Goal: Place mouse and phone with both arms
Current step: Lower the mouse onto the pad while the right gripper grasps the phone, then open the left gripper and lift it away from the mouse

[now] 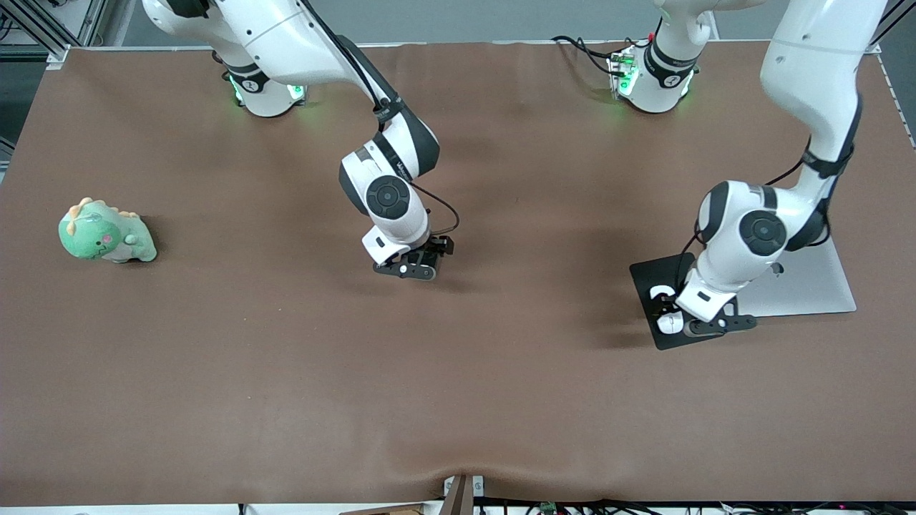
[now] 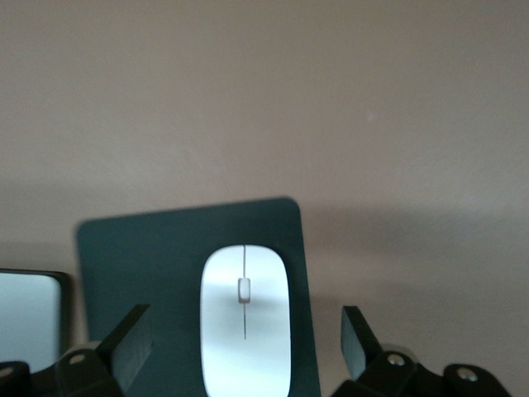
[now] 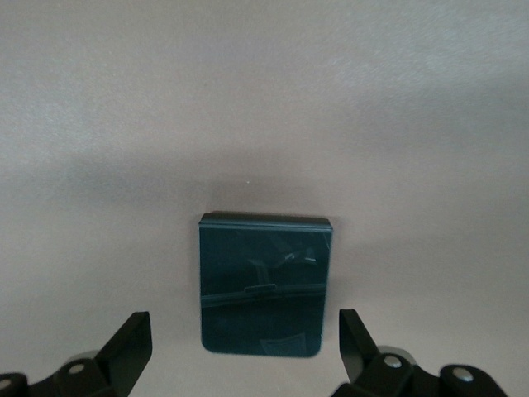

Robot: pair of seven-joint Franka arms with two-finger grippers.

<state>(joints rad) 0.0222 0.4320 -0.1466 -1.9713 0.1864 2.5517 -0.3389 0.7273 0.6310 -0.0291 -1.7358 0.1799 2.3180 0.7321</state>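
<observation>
The white mouse (image 2: 245, 318) lies on a black mouse pad (image 2: 157, 256) toward the left arm's end of the table; it also shows in the front view (image 1: 669, 324), partly covered. My left gripper (image 1: 670, 308) is over it, open, its fingers (image 2: 132, 339) standing on either side of the mouse with gaps. The black phone (image 3: 264, 285) lies flat on the brown table. My right gripper (image 1: 417, 267) is over it near the table's middle, open, its fingers (image 3: 132, 343) wide on either side. The phone is hidden under the gripper in the front view.
A silver flat slab (image 1: 809, 286) lies beside the mouse pad (image 1: 647, 275) at the left arm's end; its corner shows in the left wrist view (image 2: 29, 318). A green dinosaur plush (image 1: 104, 232) sits at the right arm's end.
</observation>
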